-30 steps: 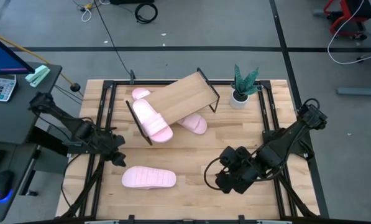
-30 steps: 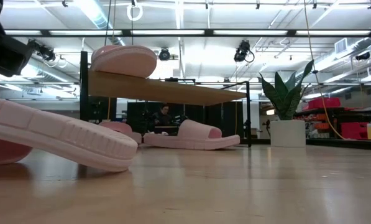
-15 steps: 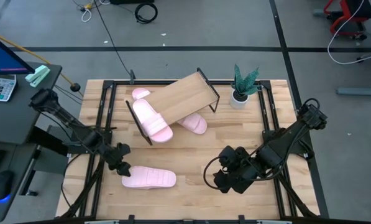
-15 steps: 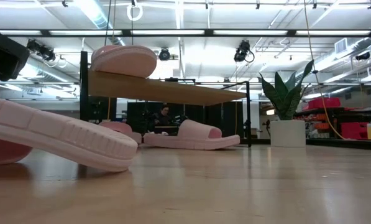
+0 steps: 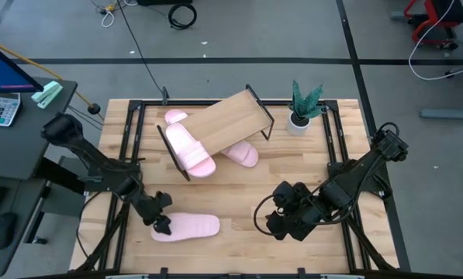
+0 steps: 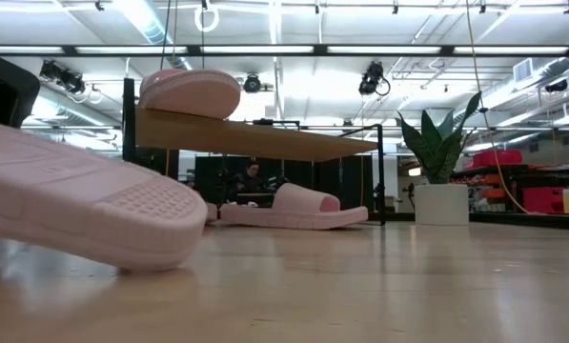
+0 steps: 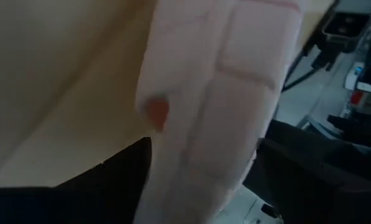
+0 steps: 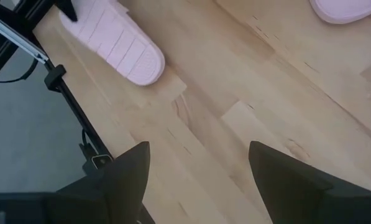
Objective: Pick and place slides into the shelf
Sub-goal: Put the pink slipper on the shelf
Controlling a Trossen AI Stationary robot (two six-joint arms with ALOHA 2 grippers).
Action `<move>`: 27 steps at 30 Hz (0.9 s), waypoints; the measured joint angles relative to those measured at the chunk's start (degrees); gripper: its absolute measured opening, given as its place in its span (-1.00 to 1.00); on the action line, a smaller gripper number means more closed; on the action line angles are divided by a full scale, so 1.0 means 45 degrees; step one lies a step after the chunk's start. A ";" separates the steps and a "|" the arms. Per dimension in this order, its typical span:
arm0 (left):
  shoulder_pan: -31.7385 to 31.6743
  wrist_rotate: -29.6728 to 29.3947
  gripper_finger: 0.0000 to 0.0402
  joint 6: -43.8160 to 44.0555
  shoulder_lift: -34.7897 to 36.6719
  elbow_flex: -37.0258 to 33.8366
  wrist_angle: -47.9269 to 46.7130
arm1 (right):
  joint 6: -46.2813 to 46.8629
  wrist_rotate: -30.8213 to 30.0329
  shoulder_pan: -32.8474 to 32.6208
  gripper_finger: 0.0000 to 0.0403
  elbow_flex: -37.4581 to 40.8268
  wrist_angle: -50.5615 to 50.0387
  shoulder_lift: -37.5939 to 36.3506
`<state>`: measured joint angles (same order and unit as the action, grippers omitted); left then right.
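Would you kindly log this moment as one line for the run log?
left gripper: at toe end of loose slide, grasp unclear | right gripper: open, idle over table | shelf: one slide on it

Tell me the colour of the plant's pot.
White; the pot shows best in the low view, beside the shelf.
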<state>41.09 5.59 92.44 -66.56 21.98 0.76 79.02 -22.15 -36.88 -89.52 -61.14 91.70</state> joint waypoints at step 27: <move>0.0468 0.0617 -0.78 0.0146 0.2622 0.5721 -0.3387 | -0.0272 -0.0636 -0.0092 0.22 0.0000 -0.0010 0.0000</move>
<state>43.19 8.37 93.10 -54.76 47.72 -14.49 77.80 -25.02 -37.30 -89.52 -61.19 91.70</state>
